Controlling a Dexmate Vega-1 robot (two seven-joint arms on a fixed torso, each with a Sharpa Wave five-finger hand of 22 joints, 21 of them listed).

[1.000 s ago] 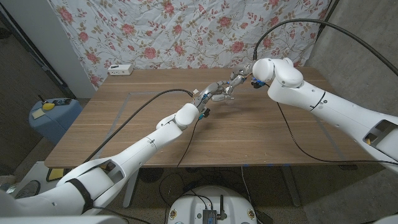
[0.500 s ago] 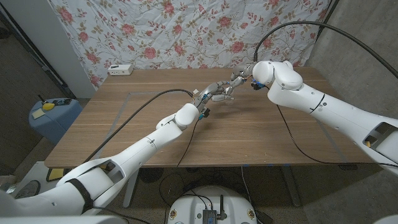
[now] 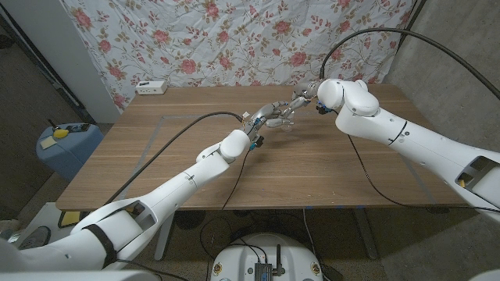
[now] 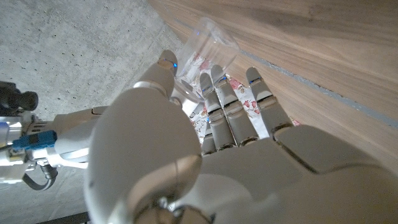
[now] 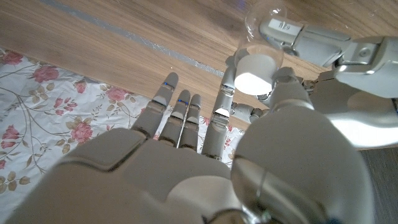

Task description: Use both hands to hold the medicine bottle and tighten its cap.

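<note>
A clear medicine bottle (image 3: 286, 119) with a white cap (image 5: 255, 71) hangs above the far middle of the wooden table (image 3: 312, 168), between both hands. My left hand (image 3: 269, 117) grips the bottle's clear body (image 4: 210, 43) between thumb and fingers. From the other side my right hand (image 3: 301, 97) reaches in, its thumb and a finger pinching the white cap. In the right wrist view the left hand's fingers (image 5: 311, 40) wrap the clear bottle (image 5: 264, 25) just beyond the cap. My right hand's other fingers (image 5: 180, 112) are spread.
A small white box (image 3: 152, 87) sits at the table's back left corner. A blue bin (image 3: 66, 144) stands on the floor left of the table. Black cables (image 3: 367, 176) trail over the tabletop from both arms. A floral cloth (image 3: 234, 39) hangs behind.
My right arm has shifted slightly to the left at the bottle. The left hand and the bottle stay where they were.
</note>
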